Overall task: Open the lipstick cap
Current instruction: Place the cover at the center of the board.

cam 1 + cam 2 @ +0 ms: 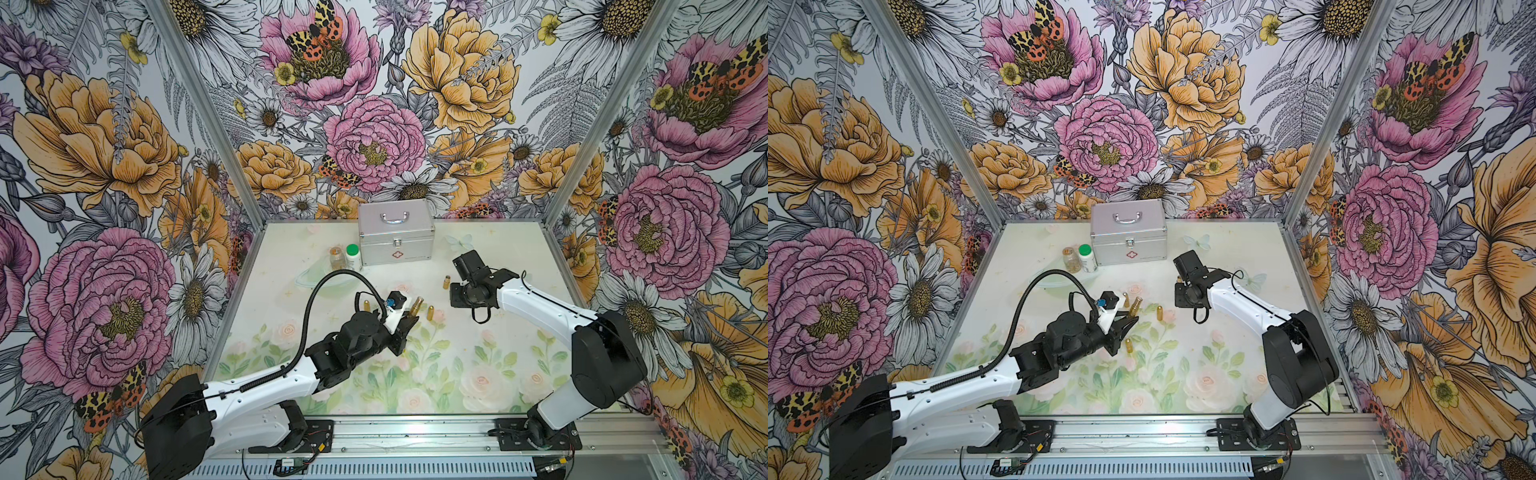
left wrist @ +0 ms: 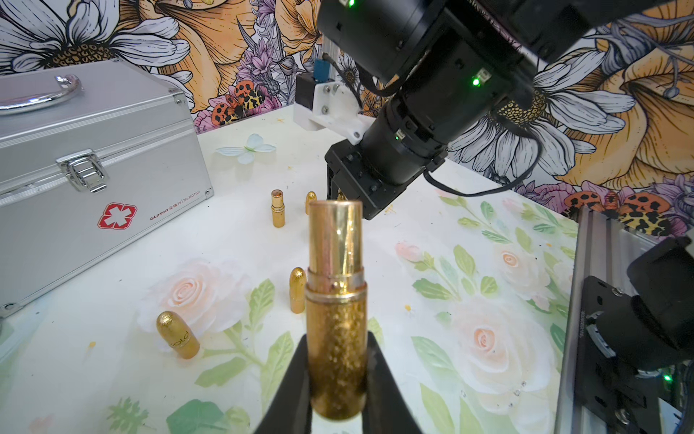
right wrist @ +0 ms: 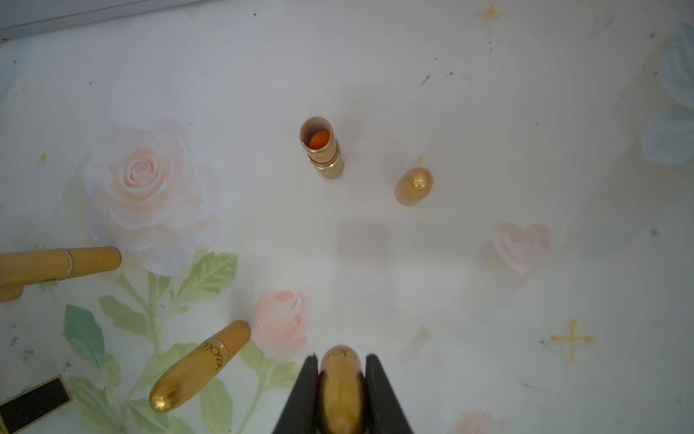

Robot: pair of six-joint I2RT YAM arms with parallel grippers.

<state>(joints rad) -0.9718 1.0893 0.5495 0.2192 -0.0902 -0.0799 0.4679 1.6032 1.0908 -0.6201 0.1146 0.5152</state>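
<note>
Along the near edge of the desk [image 1: 478,374], the white left arm [image 1: 266,386] and white right arm [image 1: 536,305] are reaching out from a metal rail [image 1: 415,432]. Toward the middle, the left gripper [image 2: 338,353] is clamping its black fingers [image 2: 296,379] on the glittery base of a gold lipstick tube [image 2: 336,300]. It is holding the tube above the desk with the shiny, uncapped inner sleeve pointing toward the far edge. A small gold piece [image 1: 1128,345] is sitting on the desk just on the near side of that gripper; whether it is a cap or a tube is not showing clearly. Beside the held tube, a gold bullet-shaped cap [image 2: 177,334] marked "Gold" is resting toward the left edge, and another gold bullet-shaped piece [image 2: 297,290] is standing upright toward the right edge. Farther on, the right gripper [image 3: 341,360] is pointing down and pinching a rounded gold lipstick cap [image 3: 341,387], well apart from the tube. On the desk below it, a second gold lipstick [image 3: 321,146] is standing open, showing orange inside, with a loose gold cap [image 3: 413,186] near it. Against the far edge, a clear jar [image 1: 336,257], a white bottle [image 1: 353,257] with a green lid and a silver aluminium case [image 1: 395,237] with a red cross are standing side by side.
</note>
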